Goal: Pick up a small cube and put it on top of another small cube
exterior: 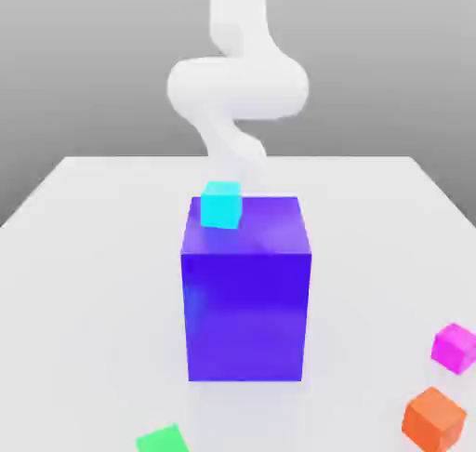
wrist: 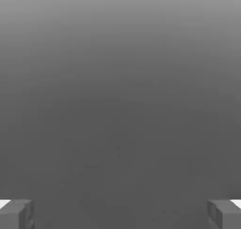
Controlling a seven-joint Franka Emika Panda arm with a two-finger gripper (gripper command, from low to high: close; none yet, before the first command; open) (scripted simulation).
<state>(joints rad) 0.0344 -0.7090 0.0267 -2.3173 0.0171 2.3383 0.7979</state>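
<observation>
1. The gripper [wrist: 121, 215] is seen in the hand view with its jaws spread wide, nothing gripped.
2. The magenta cube [exterior: 455, 348] is placed on the white table [exterior: 84, 283], at the exterior view's right, near the orange cube [exterior: 433, 420].
3. The cyan cube [exterior: 221, 206] is seen at the blue-violet block's [exterior: 246, 315] top.

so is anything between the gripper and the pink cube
Nothing that I can see: the blue block stands in front of the arm, with the cyan cube on top. The pink cube lies nearer the camera, at the exterior view's right, and the hand view shows no block in front of the open gripper.
</observation>
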